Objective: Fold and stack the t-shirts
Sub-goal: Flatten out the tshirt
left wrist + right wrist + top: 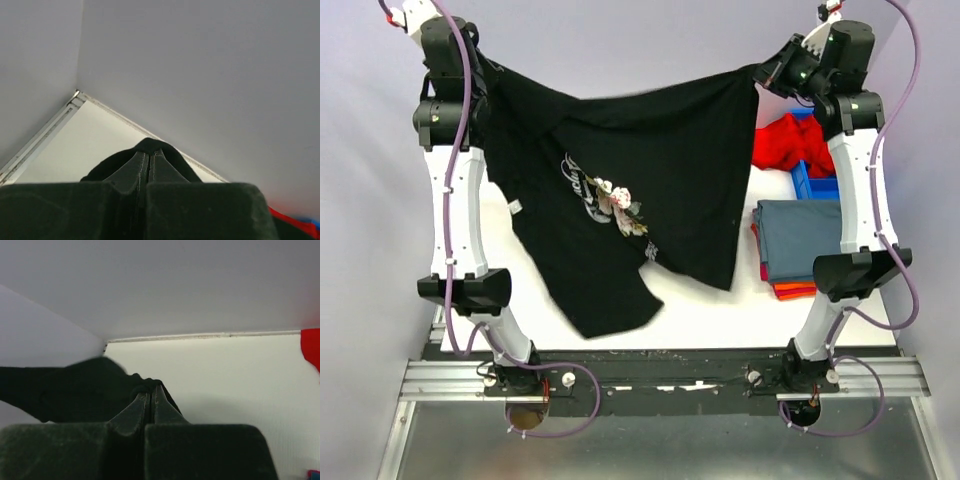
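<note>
Black t-shirt (pixel 650 190) hangs spread above the table (pixel 720 300), its top edge pinched in the closed left end effector (pixel 149 155) and the closed right end effector (pixel 151 387). It hangs unevenly. Risks: either thin pinch could slip under tension, and the lopsided drape could settle creased or catch the folded stack (pixel 798 240).

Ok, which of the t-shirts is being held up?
The black t-shirt with the chest print, hung between the left gripper and right gripper; the slate-blue tee, orange tee and red tee lie at the right.
</note>
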`<action>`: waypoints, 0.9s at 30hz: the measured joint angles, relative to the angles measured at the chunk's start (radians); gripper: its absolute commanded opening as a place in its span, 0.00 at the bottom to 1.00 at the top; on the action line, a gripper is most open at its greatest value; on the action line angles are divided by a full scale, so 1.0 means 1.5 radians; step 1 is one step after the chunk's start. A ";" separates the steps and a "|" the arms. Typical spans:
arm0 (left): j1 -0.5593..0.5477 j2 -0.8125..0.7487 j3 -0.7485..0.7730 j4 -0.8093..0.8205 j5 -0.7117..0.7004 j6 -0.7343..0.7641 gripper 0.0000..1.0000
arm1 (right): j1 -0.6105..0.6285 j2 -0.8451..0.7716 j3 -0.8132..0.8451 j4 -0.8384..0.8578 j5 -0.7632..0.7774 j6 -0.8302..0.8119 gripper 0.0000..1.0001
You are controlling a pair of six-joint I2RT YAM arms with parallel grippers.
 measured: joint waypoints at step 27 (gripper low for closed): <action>0.006 -0.439 -0.112 0.190 -0.013 0.047 0.00 | -0.039 -0.381 -0.231 0.094 -0.164 0.040 0.01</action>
